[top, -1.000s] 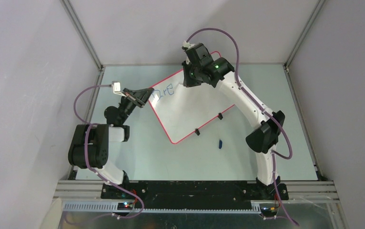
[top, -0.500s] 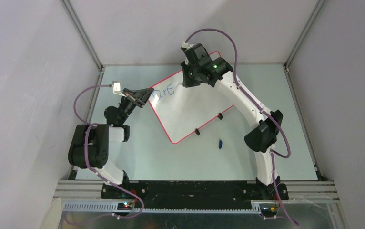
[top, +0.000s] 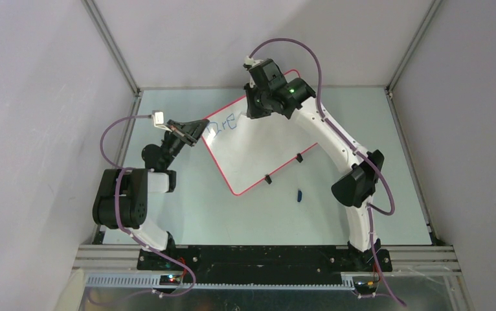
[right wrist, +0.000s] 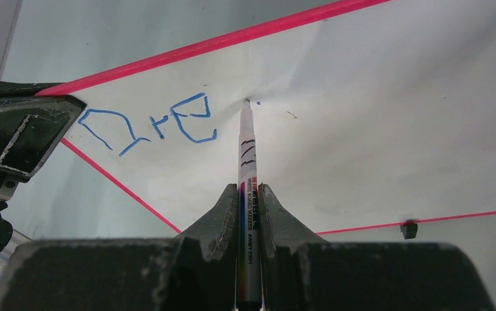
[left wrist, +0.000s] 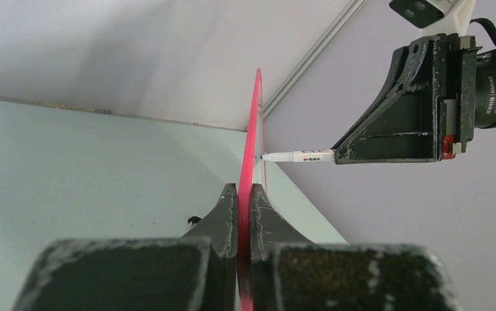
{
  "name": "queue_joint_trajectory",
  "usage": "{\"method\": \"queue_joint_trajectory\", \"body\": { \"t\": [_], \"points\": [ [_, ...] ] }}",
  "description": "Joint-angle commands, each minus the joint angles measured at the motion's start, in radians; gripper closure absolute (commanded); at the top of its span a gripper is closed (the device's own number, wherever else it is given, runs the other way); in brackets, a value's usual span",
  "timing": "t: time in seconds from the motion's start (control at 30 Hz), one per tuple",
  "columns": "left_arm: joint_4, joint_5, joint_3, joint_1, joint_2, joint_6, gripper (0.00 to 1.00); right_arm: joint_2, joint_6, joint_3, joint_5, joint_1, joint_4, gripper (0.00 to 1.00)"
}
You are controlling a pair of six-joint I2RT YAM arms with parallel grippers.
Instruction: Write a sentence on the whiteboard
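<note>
Against whiteboard (right wrist: 375,129), marker (right wrist: 247,159) tip, beside blue letters (right wrist: 158,127)

Left arm (top: 121,197) bent low, right arm (top: 333,138) stretched far forward, both jaws clamped.

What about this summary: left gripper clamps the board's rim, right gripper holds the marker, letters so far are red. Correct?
No. The letters are blue, not red; the right wrist view shows it. The left gripper does clamp the rim of the board, and the right gripper holds the marker.
</note>
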Motion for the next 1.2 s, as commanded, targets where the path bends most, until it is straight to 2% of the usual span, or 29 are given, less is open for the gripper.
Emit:
{"method": "queue_joint_trajectory", "body": {
  "t": [0.0, 0.47, 0.93, 1.17],
  "points": [
    [0.024, 0.072, -0.024, -0.021, -0.016, 0.118, 0.99, 0.012, -0.023, 0.058, -0.016, 0.012, 0.003, 1.0],
    [0.024, 0.072, -0.023, -0.021, -0.017, 0.118, 0.98, 0.004, -0.029, 0.053, -0.005, 0.015, -0.003, 1.0],
    [0.024, 0.07, -0.024, -0.021, -0.02, 0.12, 0.99, -0.143, -0.02, -0.171, 0.01, 0.0, 0.109, 1.0],
    [0.024, 0.07, -0.024, -0.021, -0.018, 0.12, 0.98, -0.162, -0.015, -0.191, 0.008, -0.009, 0.125, 1.0]
  ]
}}
